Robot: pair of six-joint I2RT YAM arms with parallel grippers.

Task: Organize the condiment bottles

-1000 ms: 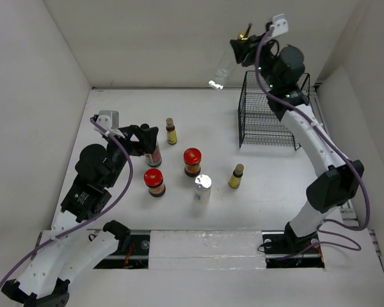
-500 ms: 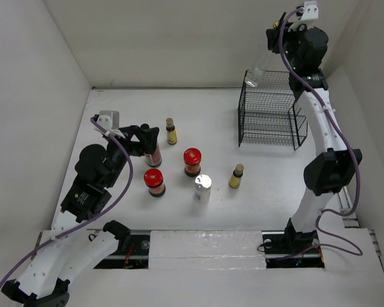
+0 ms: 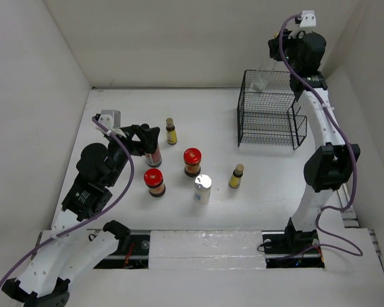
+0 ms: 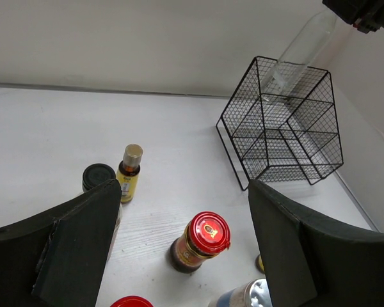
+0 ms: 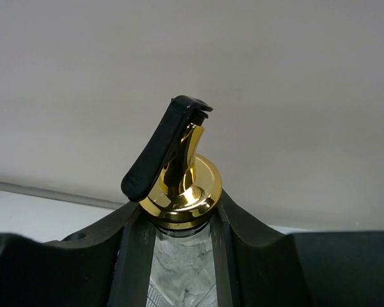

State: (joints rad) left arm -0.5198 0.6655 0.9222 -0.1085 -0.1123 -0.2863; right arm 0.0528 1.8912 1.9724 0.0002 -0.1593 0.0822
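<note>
The tall clear bottle hangs tilted over the wire basket. Its long axis slants, with the gold spout up toward the right arm and the base down at the basket's far left corner (as the top view has it). The base sits below the top rim, inside the upper part of the basket. The right gripper is clamped on the bottle's neck, a finger pressed on each side just under the gold collar.

The other six stand upright on the table, outside the basket — a small yellow bottle farthest back, the dark red-labelled bottle near it, two red-lidded jars, a silver-lidded jar, and a second yellow bottle off toward the basket.

The left gripper is spread wide and grips nothing; it hovers high above the table, well clear of the dark bottle, whose black cap shows beside one finger.
</note>
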